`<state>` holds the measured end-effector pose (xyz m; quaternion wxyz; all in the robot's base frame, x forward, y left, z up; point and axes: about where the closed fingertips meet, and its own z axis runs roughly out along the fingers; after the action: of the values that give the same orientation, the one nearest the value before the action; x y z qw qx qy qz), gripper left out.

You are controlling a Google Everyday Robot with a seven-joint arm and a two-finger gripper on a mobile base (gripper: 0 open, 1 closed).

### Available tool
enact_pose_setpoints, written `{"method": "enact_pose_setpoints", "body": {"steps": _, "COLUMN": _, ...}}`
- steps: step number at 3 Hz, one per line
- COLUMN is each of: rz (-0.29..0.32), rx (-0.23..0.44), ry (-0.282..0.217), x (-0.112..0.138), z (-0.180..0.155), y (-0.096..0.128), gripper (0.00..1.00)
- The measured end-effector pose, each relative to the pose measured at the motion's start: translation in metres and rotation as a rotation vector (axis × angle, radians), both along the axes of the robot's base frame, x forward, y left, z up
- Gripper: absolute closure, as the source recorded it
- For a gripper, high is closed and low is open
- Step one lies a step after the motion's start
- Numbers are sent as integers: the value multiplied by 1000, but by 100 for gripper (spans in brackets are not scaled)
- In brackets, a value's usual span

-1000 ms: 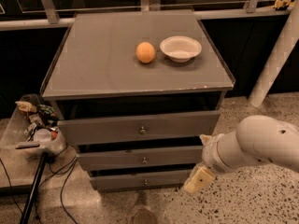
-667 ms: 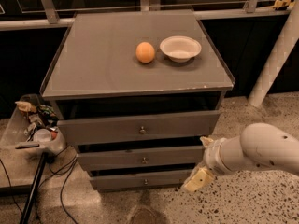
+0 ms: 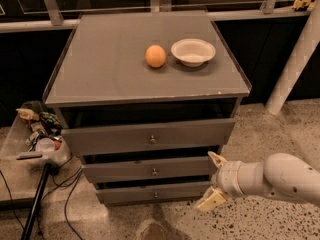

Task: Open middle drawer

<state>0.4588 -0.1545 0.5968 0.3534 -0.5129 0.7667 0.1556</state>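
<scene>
A grey table (image 3: 115,79) with 3 drawer fronts stands on a speckled stone floor (image 3: 280,129). Its flat top carries an orange (image 3: 155,56) and, just beside it to the right, a white bowl (image 3: 193,51). They are close but do not touch.

The middle drawer (image 3: 125,170) sits between the taller front above and the slimmer front below, with a small round knob (image 3: 154,172) at its centre. No inside of it shows.

The gripper (image 3: 213,180) is low at the right end of this drawer front, on a thick white arm (image 3: 280,179). Its jaws are spread, 1 finger up and 1 down, and hold nothing.

Behind the table are dark panels under a metal rail. A white post (image 3: 295,59) leans at the right. At the left there is a clear bin (image 3: 20,134) of clutter, with black cables (image 3: 67,204) on the floor.
</scene>
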Motion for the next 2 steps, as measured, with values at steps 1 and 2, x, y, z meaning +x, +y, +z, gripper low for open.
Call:
{"method": "enact_pose_setpoints", "body": {"steps": 1, "rz": 67, "rx": -41, "ry": -68, "x": -4, "z": -17, "y": 3, "gripper": 0}}
{"method": "enact_pose_setpoints", "body": {"steps": 2, "rz": 77, "rx": -124, "ry": -115, "x": 6, "z": -35, "y": 8, "gripper": 0}}
